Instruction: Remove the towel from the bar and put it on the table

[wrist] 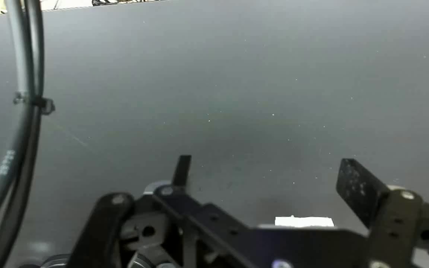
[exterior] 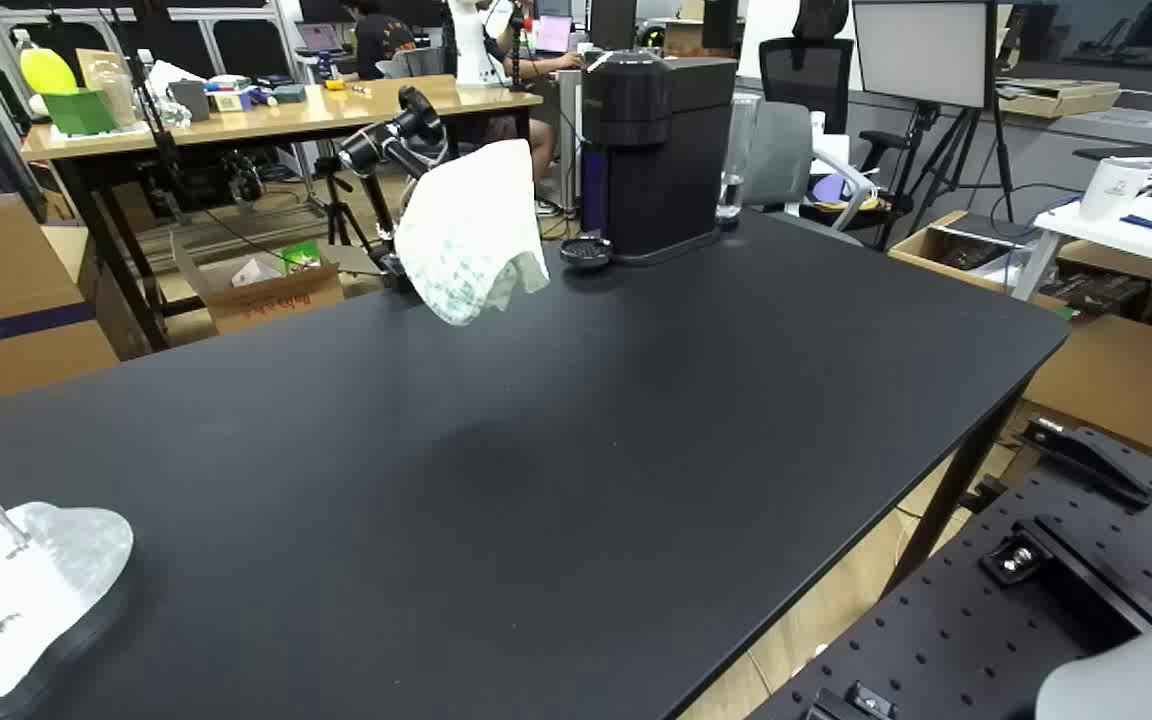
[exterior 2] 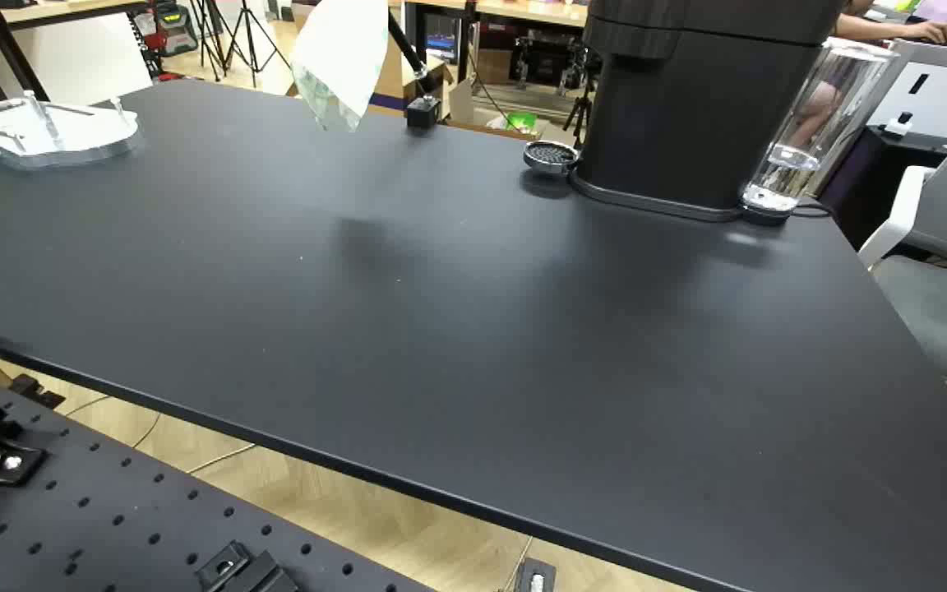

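A white towel with a faint green pattern hangs over a bar above the far edge of the black table (exterior: 576, 460). The towel shows in both exterior views (exterior: 476, 235) (exterior 2: 342, 62). The bar is mostly hidden under the towel; its black jointed stand (exterior: 376, 165) shows beside it and its base (exterior 2: 422, 113) is on the table. In the wrist view my gripper (wrist: 266, 173) is open, with nothing between its fingers. A white strip (wrist: 304, 222), likely the towel's edge, shows beyond the gripper's body. My gripper is out of view in both exterior views.
A black coffee machine (exterior: 656, 160) with a small round drip stand (exterior: 587, 251) and a clear water tank (exterior 2: 798, 136) stands near the towel. A white plate with metal bolts (exterior: 66, 560) lies at another table edge. A perforated mounting board (exterior: 936, 600) is beside the table.
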